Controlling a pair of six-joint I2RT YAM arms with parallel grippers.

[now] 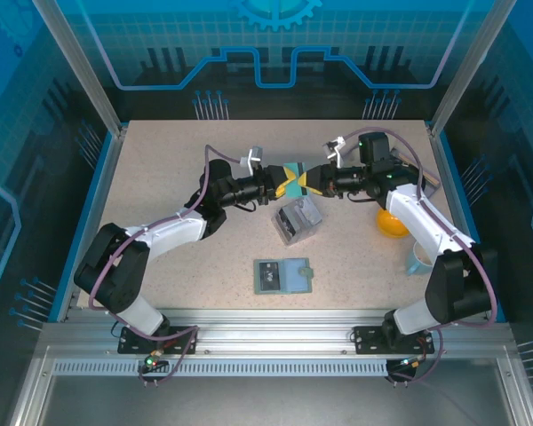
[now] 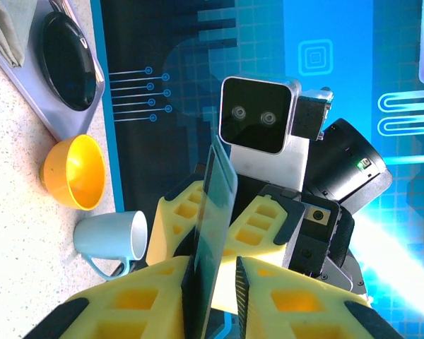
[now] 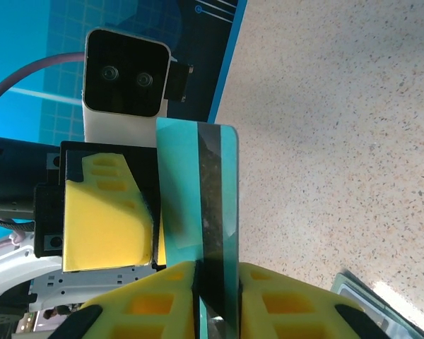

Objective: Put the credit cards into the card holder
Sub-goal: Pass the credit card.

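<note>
A teal credit card (image 1: 294,168) with a dark stripe hangs above the table's middle, between both grippers, which meet tip to tip. My right gripper (image 3: 218,272) is slightly open around the card (image 3: 191,176). My left gripper (image 2: 215,272) stands slightly open around the same card (image 2: 215,198). One of its pads lies against the card and a gap shows at the other. In the top view the left gripper (image 1: 287,181) comes from the left and the right gripper (image 1: 302,181) from the right. The card holder (image 1: 282,276) lies open and flat on the table nearer the arm bases.
A small clear plastic box (image 1: 298,220) sits just below the grippers. An orange bowl (image 1: 393,222) and a pale blue mug (image 1: 419,257) stand at the right, under the right arm. A black pan (image 2: 67,56) rests on a grey tray beyond them.
</note>
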